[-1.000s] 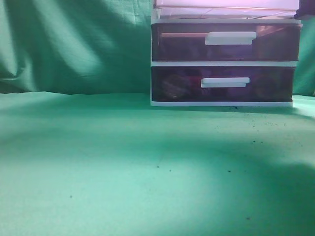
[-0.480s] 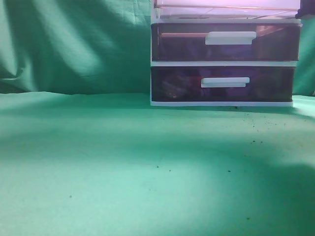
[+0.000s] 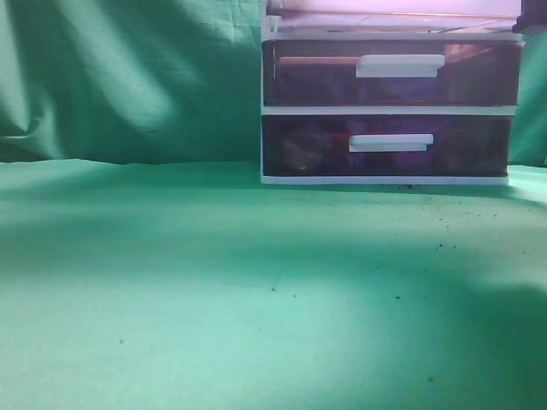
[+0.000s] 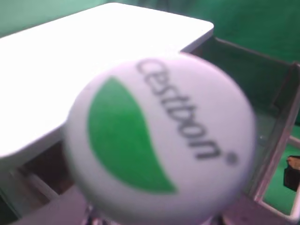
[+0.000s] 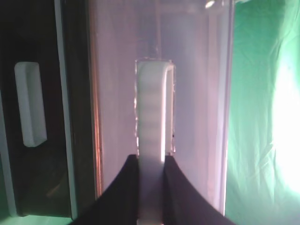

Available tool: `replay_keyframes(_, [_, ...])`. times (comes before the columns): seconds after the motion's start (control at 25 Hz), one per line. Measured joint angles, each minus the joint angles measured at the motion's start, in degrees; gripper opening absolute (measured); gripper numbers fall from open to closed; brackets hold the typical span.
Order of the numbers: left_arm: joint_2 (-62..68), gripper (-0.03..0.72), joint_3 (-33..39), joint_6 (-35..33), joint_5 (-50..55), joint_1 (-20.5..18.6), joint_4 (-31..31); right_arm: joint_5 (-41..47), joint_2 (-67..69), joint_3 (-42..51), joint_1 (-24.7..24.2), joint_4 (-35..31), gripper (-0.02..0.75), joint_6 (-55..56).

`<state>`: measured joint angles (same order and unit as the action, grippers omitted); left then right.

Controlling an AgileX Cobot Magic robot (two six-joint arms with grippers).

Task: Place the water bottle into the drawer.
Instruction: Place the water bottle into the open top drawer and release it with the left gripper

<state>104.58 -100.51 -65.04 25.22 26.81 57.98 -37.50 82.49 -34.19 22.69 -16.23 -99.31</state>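
Observation:
The water bottle's white cap (image 4: 159, 136), with a green logo, fills the left wrist view. It hangs above the unit's white top (image 4: 84, 61), next to the open drawer's cavity (image 4: 243, 89). My left gripper's jaws are hidden behind the bottle that they hold. In the right wrist view my right gripper (image 5: 151, 161) is shut on the white handle (image 5: 152, 108) of the translucent pink drawer (image 5: 112, 70). In the exterior view only the bottom strip of that drawer (image 3: 393, 10) shows at the top edge. Neither gripper appears in the exterior view.
Two darker purple-brown drawers (image 3: 393, 81) (image 3: 389, 145) sit shut below it in the white frame. One of them, with its white handle (image 5: 30, 103), shows left of the pink front. Green cloth (image 3: 214, 290) covers the table and backdrop.

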Motion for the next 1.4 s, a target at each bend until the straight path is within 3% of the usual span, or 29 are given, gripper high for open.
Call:
replay_keyframes(0.24, [4.6, 0.288, -0.4, 0.0, -0.3, 0.2, 2.0, 0.2, 0.0, 0.0, 0.0, 0.0, 0.090, 0.7])
replay_keyframes(0.4, [5.9, 0.545, -0.4, -1.1, -1.9, 0.3, 8.6, 0.7, 0.0, 0.1, 0.0, -0.1, 0.090, 0.8])
replay_keyframes(0.52, [6.3, 0.657, -0.4, -7.0, -2.9, 0.3, 17.9, 0.7, 0.0, 0.1, 0.0, -0.5, 0.090, 0.8])
replay_keyframes(0.68, [6.5, 0.643, -0.5, -27.3, -4.4, 2.1, 36.5, 0.7, 0.0, 0.1, 0.0, -0.7, 0.090, 0.7])
replay_keyframes(0.84, [7.9, 0.599, -3.6, -38.6, -5.2, 5.8, 42.0, 0.8, 0.0, 0.1, 0.0, -0.9, 0.090, 0.7])
replay_keyframes(1.12, [20.1, 0.599, -18.9, -40.4, -5.1, 10.2, 42.6, 0.9, 0.0, 0.1, 0.3, -2.6, 0.090, 0.6])
replay_keyframes(1.28, [27.6, 0.599, -28.9, -38.8, -5.1, 10.6, 42.6, 0.9, -0.1, 0.1, 0.3, -3.4, 0.090, 0.5])
replay_keyframes(1.4, [29.3, 0.599, -31.9, -38.4, -5.1, 10.6, 42.6, 1.3, -0.1, 0.1, 0.3, -3.9, 0.090, 0.2])
